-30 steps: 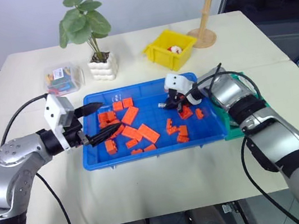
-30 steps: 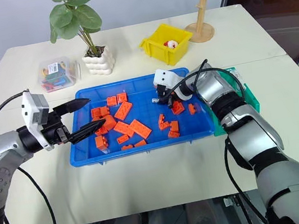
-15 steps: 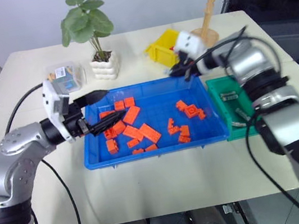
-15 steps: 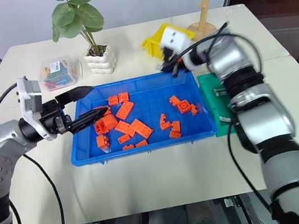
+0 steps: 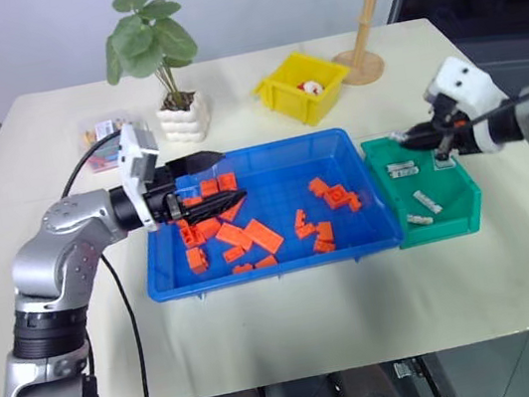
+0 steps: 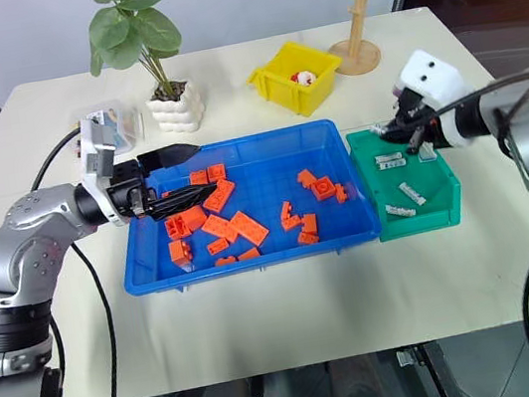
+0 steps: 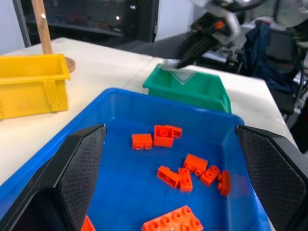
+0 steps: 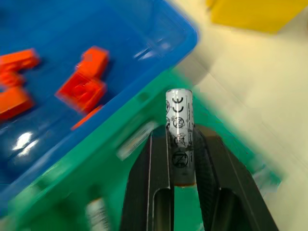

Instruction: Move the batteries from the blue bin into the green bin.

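From the head camera, the right gripper hangs over the back of the green bin, its 2 black fingers pinching 1 battery, placed there, it seems, so the cell can drop among those already delivered. 4 batteries lie on the bin's floor, with what may be 1 more under the gripper. The green bin stands just beside the right end of the blue bin, a short carry from one to the other. The left gripper reaches level over the left part of the blue bin, its fingers spread, likely poised to search the tray. Only orange bricks can be made out inside the tray; no silver cell is evident there, so the job looks close to done. A potted plant, a yellow bin, a clear box and a wooden stand sit further back on the table, clear of the work.

The left wrist view looks between its own 2 wide-apart fingers across the blue tray to the green bin, where the right gripper hovers at the far rim. Scattered bricks lie on the tray floor; no battery can be picked out among them.

The right wrist view shows the held battery upright between the 2 fingers, clamped by its lower half, with the green bin beneath and the blue bin's corner beside it, so a release here should land it in the green bin.
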`<action>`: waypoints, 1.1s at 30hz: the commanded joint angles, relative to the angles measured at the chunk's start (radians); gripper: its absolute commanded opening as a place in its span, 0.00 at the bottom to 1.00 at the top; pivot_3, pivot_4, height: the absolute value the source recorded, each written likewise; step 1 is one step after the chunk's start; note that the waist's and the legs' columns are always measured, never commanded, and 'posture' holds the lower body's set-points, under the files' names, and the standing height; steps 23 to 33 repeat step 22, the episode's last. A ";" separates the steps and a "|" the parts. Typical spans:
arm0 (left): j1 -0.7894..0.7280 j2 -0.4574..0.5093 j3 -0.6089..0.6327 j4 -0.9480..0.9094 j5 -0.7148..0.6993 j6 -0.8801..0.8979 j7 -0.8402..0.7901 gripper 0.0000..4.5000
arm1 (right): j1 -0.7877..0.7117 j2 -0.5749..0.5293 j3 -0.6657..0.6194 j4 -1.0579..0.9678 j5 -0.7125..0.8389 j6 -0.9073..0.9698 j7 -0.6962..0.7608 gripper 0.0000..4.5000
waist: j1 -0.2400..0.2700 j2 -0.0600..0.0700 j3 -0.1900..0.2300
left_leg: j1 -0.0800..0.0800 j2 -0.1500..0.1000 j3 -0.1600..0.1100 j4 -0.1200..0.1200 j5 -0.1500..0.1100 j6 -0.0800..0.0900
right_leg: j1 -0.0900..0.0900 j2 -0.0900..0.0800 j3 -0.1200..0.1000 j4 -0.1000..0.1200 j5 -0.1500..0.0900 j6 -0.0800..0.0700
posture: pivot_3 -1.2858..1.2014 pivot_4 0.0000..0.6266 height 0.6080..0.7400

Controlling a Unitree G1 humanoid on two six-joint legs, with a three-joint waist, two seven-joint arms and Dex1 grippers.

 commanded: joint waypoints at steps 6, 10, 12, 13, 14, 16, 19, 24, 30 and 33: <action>-0.036 -0.002 -0.005 0.022 0.050 -0.039 -0.046 1.00 | 0.108 -0.038 -0.074 -0.060 0.064 0.012 -0.071 0.66 | -0.001 0.000 0.000 | 0.000 0.000 0.000 0.000 0.000 0.000 | 0.000 0.000 0.000 0.000 0.000 0.000 | 0.52 0.24 1.00; -0.030 -0.013 0.015 0.024 0.068 -0.055 -0.021 1.00 | 0.066 -0.027 -0.054 -0.025 0.072 -0.003 -0.109 0.99 | 0.000 0.000 0.000 | 0.000 0.000 0.000 0.000 0.000 0.000 | 0.000 0.000 0.000 0.000 0.000 0.000 | 0.52 0.24 1.00; -0.028 -0.016 0.032 0.025 0.072 -0.058 -0.003 1.00 | 0.037 -0.017 -0.045 0.018 0.063 -0.033 -0.136 0.99 | 0.000 0.000 0.000 | 0.000 0.000 0.000 0.000 0.000 0.000 | 0.000 0.000 0.000 0.000 0.000 0.000 | 0.52 0.24 1.00; -0.026 -0.015 0.047 0.026 0.071 -0.059 0.008 1.00 | 0.016 -0.008 -0.045 0.047 0.059 -0.050 -0.155 0.99 | 0.000 0.000 0.000 | 0.000 0.000 0.000 0.000 0.000 0.000 | 0.000 0.000 0.000 0.000 0.000 0.000 | 0.52 0.24 1.00; -0.025 -0.013 0.061 0.027 0.068 -0.059 0.019 1.00 | -0.006 0.002 -0.048 0.077 0.055 -0.067 -0.175 0.99 | -0.001 0.000 0.000 | 0.000 0.000 0.000 0.000 0.000 0.000 | 0.000 0.000 0.000 0.000 0.000 0.000 | 0.52 0.24 1.00; -0.029 -0.009 0.106 0.038 0.064 -0.068 0.058 1.00 | -0.071 0.032 -0.073 0.156 0.060 -0.089 -0.224 0.99 | -0.002 0.000 0.000 | 0.000 0.000 0.000 0.000 0.000 0.000 | 0.000 0.000 0.000 0.000 0.000 0.000 | 0.52 0.24 1.00; -0.042 -0.013 0.189 0.077 0.099 -0.117 0.172 1.00 | -0.143 0.065 -0.118 0.293 0.054 -0.189 -0.305 0.99 | 0.000 0.000 0.000 | 0.000 0.000 0.000 0.000 0.000 0.000 | 0.000 0.000 0.000 0.000 0.000 0.000 | 0.52 0.24 1.00; -0.033 -0.004 0.277 0.098 0.120 -0.145 0.285 1.00 | -0.178 0.092 -0.175 0.421 0.060 -0.302 -0.383 0.99 | 0.002 0.000 0.000 | 0.000 0.000 0.000 0.000 0.000 0.000 | 0.000 0.000 0.000 0.000 0.000 0.000 | 0.52 0.24 1.00; -0.033 -0.004 0.277 0.098 0.120 -0.145 0.285 1.00 | -0.178 0.092 -0.175 0.421 0.060 -0.302 -0.383 0.99 | 0.002 0.000 0.000 | 0.000 0.000 0.000 0.000 0.000 0.000 | 0.000 0.000 0.000 0.000 0.000 0.000 | 0.52 0.24 1.00; -0.033 -0.004 0.277 0.098 0.120 -0.145 0.285 1.00 | -0.178 0.092 -0.175 0.421 0.060 -0.302 -0.383 0.99 | 0.002 0.000 0.000 | 0.000 0.000 0.000 0.000 0.000 0.000 | 0.000 0.000 0.000 0.000 0.000 0.000 | 0.52 0.24 1.00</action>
